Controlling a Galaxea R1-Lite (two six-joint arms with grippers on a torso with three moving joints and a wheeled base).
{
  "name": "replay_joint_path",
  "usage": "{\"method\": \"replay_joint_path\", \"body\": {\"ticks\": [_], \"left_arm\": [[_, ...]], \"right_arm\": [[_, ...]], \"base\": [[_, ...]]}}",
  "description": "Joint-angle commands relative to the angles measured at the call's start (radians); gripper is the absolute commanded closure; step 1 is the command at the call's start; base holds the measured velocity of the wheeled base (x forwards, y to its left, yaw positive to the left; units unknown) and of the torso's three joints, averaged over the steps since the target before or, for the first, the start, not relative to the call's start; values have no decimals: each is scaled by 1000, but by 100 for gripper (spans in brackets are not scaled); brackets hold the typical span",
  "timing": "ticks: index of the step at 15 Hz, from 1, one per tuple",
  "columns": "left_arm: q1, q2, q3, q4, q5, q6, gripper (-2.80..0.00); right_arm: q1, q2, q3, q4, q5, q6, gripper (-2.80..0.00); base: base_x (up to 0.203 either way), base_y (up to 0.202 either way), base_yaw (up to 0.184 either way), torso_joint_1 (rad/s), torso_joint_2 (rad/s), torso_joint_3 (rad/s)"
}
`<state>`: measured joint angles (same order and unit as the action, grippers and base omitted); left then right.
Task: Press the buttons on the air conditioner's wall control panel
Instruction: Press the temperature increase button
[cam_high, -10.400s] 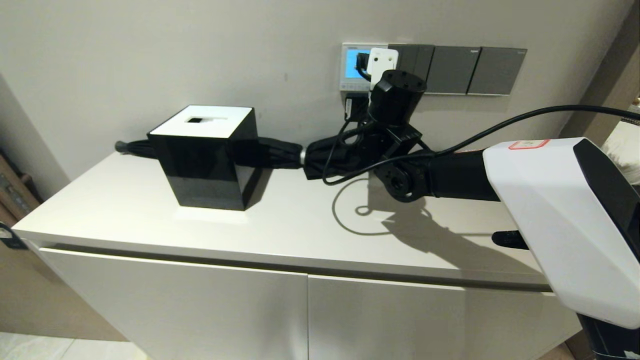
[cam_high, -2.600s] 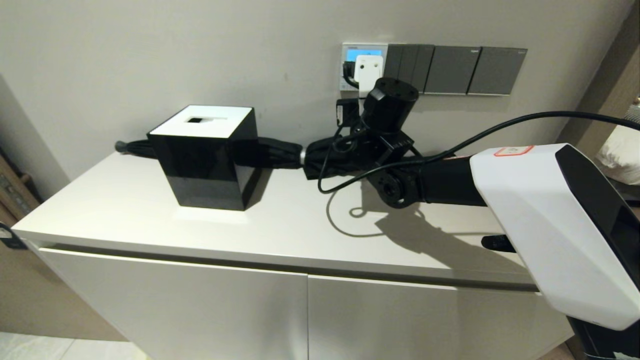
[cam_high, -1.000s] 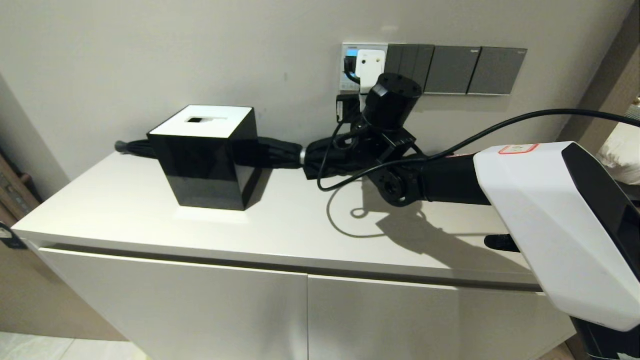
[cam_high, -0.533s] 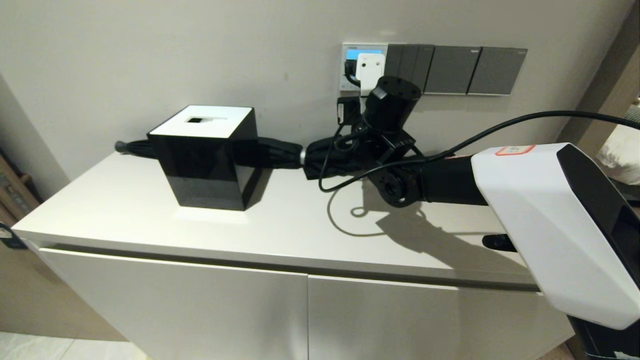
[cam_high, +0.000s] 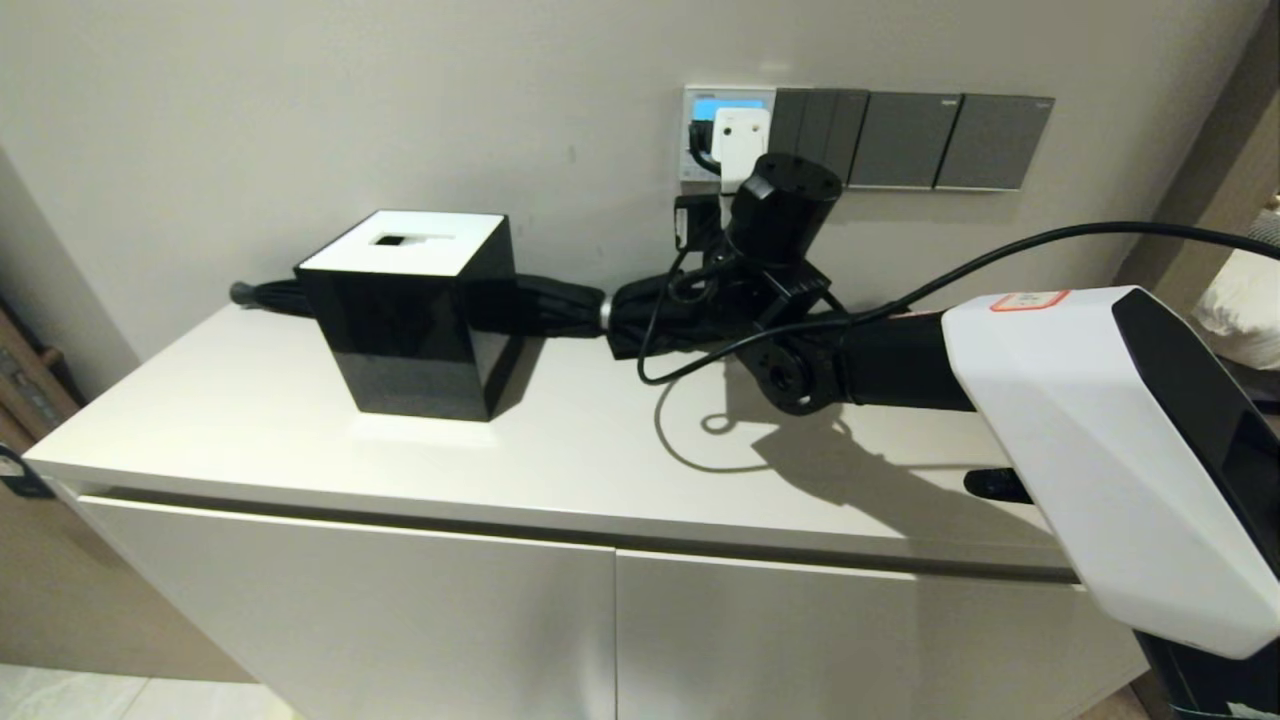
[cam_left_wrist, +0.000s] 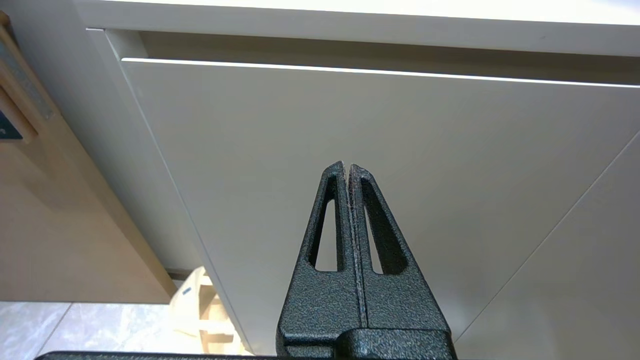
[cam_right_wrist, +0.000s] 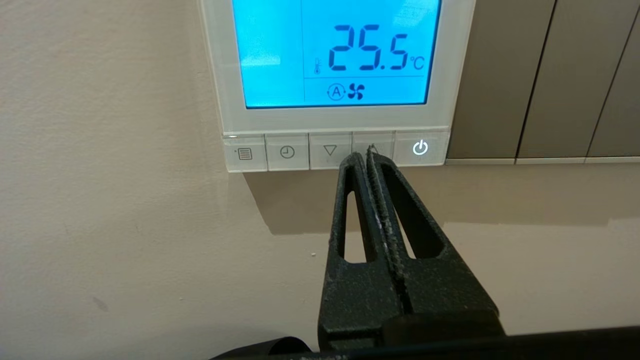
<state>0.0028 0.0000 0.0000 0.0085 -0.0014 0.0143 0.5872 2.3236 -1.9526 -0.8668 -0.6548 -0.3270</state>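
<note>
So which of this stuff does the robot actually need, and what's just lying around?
Needed:
- control panel with lit blue screen
- buttons along its bottom edge
- right gripper, shut, tips at the button row

Lying about:
- black box
- folded umbrella
- grey switch plates
- left gripper, parked by the cabinet door

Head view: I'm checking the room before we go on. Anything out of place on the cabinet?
A folded black umbrella lies along the wall behind the black box, an odd thing on the cabinet. Nothing is spilled or damaged.
</note>
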Motion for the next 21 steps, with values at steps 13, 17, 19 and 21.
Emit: {"method": "replay_joint_path", "body": {"ticks": [13, 17, 19, 21], "left_arm": [[0, 0, 0, 1, 0, 1, 0], [0, 0, 0, 1, 0, 0, 0], [0, 0, 0, -1, 0, 1, 0], [0, 1, 0, 0, 0, 0, 0]], "right_arm": [[10, -12, 0, -9, -8, -1, 0], [30, -24, 10, -35, -14, -3, 0], [46, -48, 29, -37, -14, -6, 0], [71, -85, 51, -38, -16, -9, 0]], "base": [[0, 0, 0, 0, 0, 0], [0, 0, 0, 0, 0, 0], [0, 0, 0, 0, 0, 0], [0, 0, 0, 0, 0, 0]]}}
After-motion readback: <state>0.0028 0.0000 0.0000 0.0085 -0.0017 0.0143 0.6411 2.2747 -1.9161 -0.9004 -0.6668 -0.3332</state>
